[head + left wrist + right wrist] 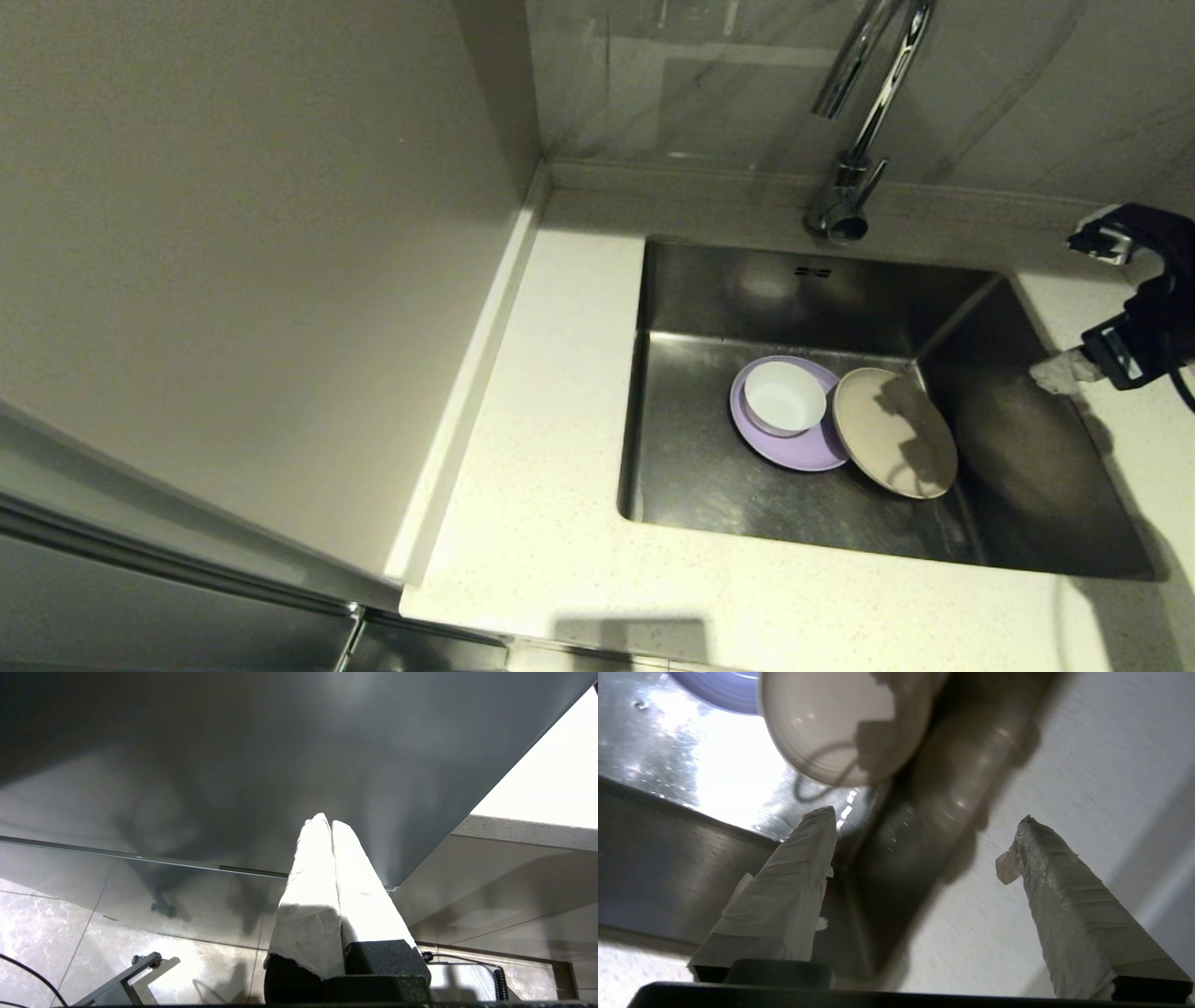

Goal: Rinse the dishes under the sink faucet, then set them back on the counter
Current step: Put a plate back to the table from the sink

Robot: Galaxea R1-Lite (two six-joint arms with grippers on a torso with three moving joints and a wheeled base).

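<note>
All three dishes lie in the sink (709,280): the white bowl (784,397) sits on the lilac plate (780,443), the beige plate (894,431) leaning against the lilac rim; the right end effector (924,858) hangs released and empty over the table (560,373) by the sink's right edge; the left end effector (331,833) is clenched, parked; a careless reach could clip the steel wall, or slide the tilted plate.

The sink (822,299) sits in the counter (541,467), with the faucet (854,140) at its far rim. On the sink's floor lies the lilac plate (794,448) with the white bowl (784,397) standing on it – the beige plate (892,429) leans beside it, overlapping its edge. The right gripper (1074,308) hangs over the sink's right rim, empty
</note>
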